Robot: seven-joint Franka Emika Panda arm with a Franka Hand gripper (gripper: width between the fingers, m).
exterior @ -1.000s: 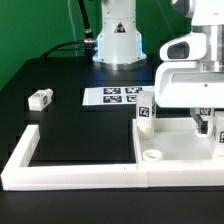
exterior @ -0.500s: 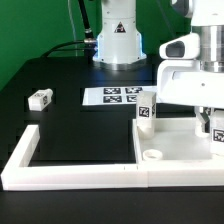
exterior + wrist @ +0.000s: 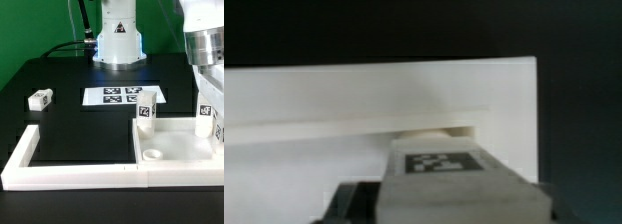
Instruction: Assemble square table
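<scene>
Over the near corner of the slab (image 3: 180, 143) on the exterior view's right, your gripper (image 3: 438, 195) is clenched on a tagged leg (image 3: 438, 165). The wrist view shows the leg filling the space between the dark fingers (image 3: 358, 200), with what looks like a socket opening (image 3: 438, 130) just past its end. You are, I judge, fitting this leg into a corner socket. One standing leg (image 3: 146, 113) is already upright at the far corner on the exterior view's left. The near socket (image 3: 153, 155) on that side is empty, and a loose leg (image 3: 40, 98) lies well apart on the black table (image 3: 80, 130). A fourth leg you will find at the slab's far corner on the exterior view's right. Your next move probably calls for letting go of the leg, then gripping it again to keep turning it in. How far its end has entered I cannot tell, since the frame edge cuts it off. The table is matte and dark. The white border wall (image 3: 70, 172) runs along its near edge and up the exterior view's left, with the slab resting against the near run. The marker board (image 3: 122, 96) lies flat beyond, near the robot base (image 3: 118, 35), and a green backdrop (image 3: 30, 30) closes the room.
</scene>
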